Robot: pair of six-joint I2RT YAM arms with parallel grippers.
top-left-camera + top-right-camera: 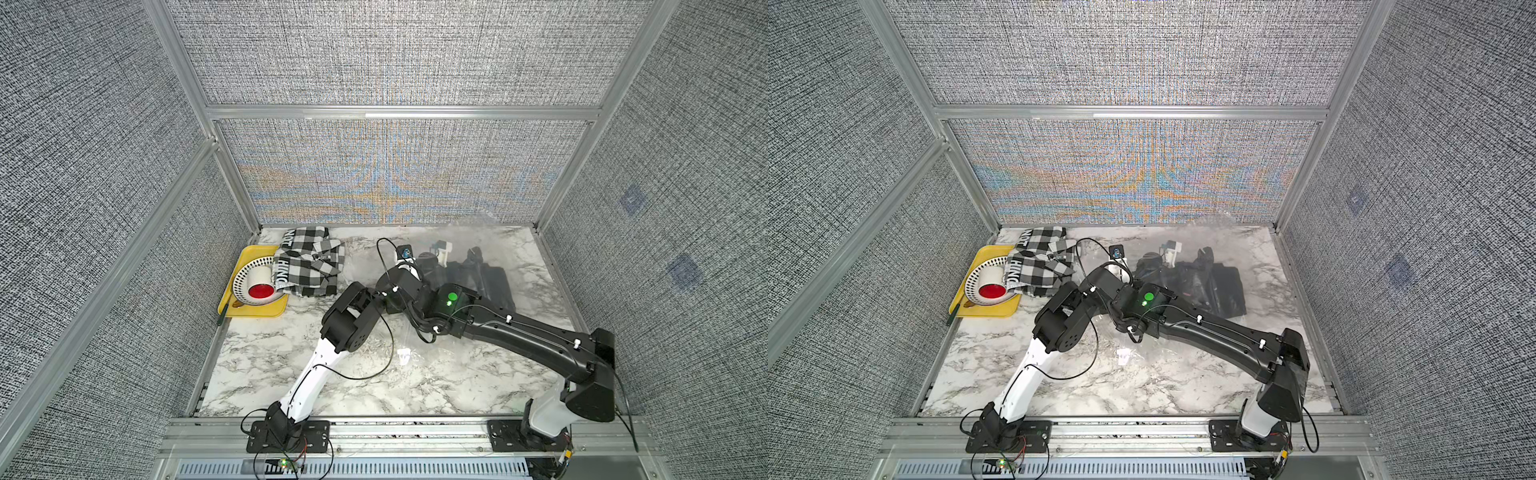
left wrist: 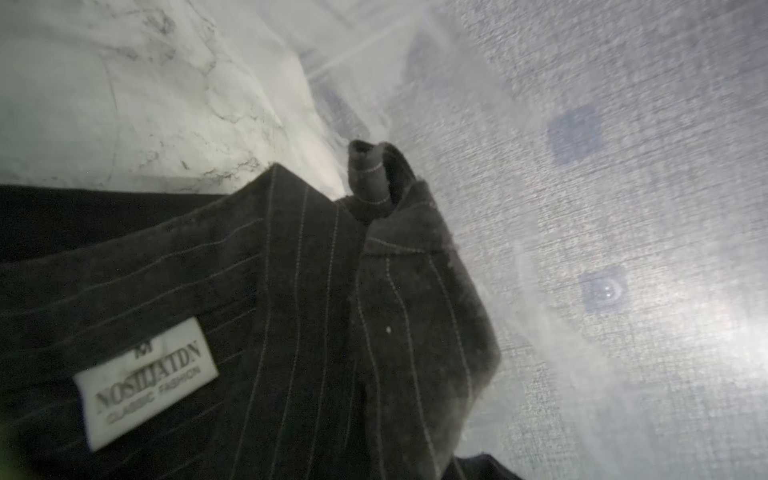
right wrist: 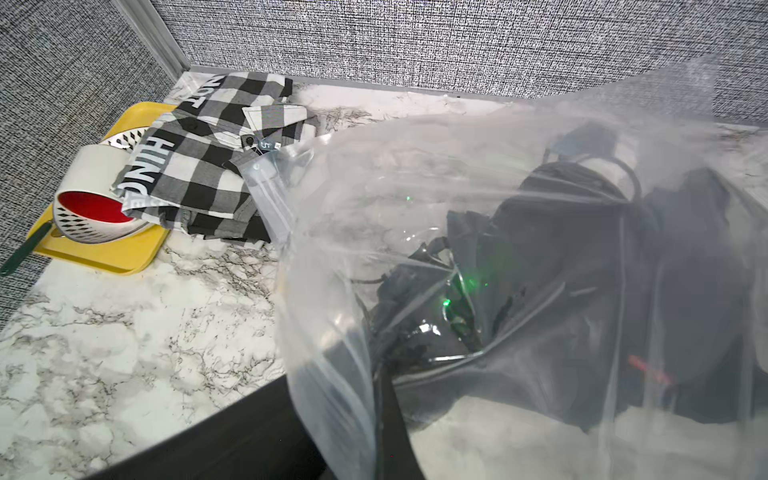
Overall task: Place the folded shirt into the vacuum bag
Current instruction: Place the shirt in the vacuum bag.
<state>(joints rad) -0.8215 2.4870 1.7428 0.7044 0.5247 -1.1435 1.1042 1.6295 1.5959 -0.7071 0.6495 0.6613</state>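
Right of centre on the tabletop [image 1: 415, 395], the folded shirt [image 1: 486, 282] is already lying inside the vacuum bag [image 3: 415, 174], the closed right pincer [image 1: 392, 308] seemingly holding its mouth, the left pincer [image 1: 441, 253] not readable, only withdrawal remaining.

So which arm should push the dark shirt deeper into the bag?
Left. The white-and-black left arm reaches inside the crinkly clear plastic vacuum bag, right beside the dark pinstriped folded shirt. The black right arm is outside, seemingly lifting the bag's mouth.
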